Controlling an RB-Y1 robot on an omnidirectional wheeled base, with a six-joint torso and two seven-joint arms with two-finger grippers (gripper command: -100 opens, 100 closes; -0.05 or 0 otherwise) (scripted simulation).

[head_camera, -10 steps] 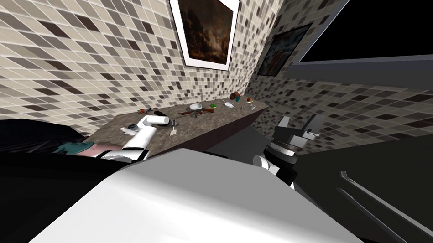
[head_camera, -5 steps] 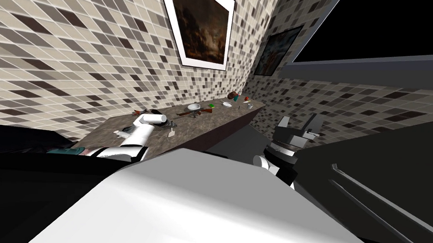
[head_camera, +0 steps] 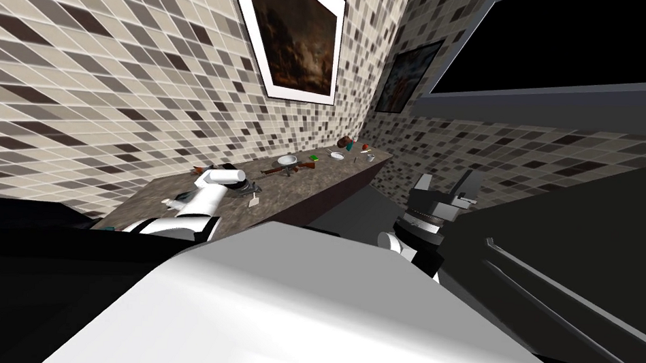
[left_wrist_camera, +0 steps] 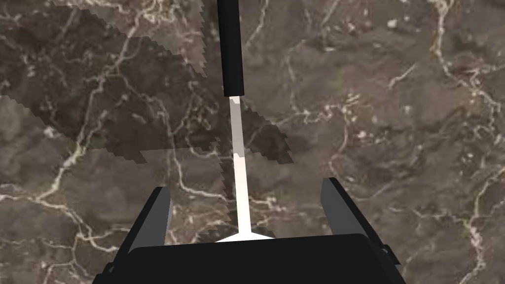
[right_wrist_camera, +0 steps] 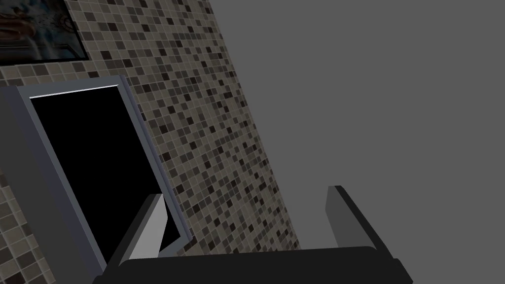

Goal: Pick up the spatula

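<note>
The spatula (left_wrist_camera: 238, 148) lies flat on the brown marbled counter (left_wrist_camera: 394, 123); it has a black handle (left_wrist_camera: 230, 49) and a thin pale shaft that widens into the blade at the gripper's body. My left gripper (left_wrist_camera: 245, 186) hangs over it, open, with one finger on each side of the shaft and not touching it. In the head view the left gripper (head_camera: 246, 185) is low over the counter (head_camera: 314, 186), with the pale spatula blade (head_camera: 254, 202) just by it. My right gripper (head_camera: 444, 189) is held up off the counter's end, open and empty (right_wrist_camera: 245, 192).
Farther along the counter lie a bowl (head_camera: 288, 159), a brown gun-shaped thing (head_camera: 295, 168), a green item (head_camera: 314, 159), a plate (head_camera: 338, 156) and small things by the corner. A tiled wall runs behind. A dark cabinet front with a bar handle (head_camera: 548, 288) stands at my right.
My head view has swung a little, sliding the counter and its things left. The left forearm stays over the spatula. The right arm has not moved.
</note>
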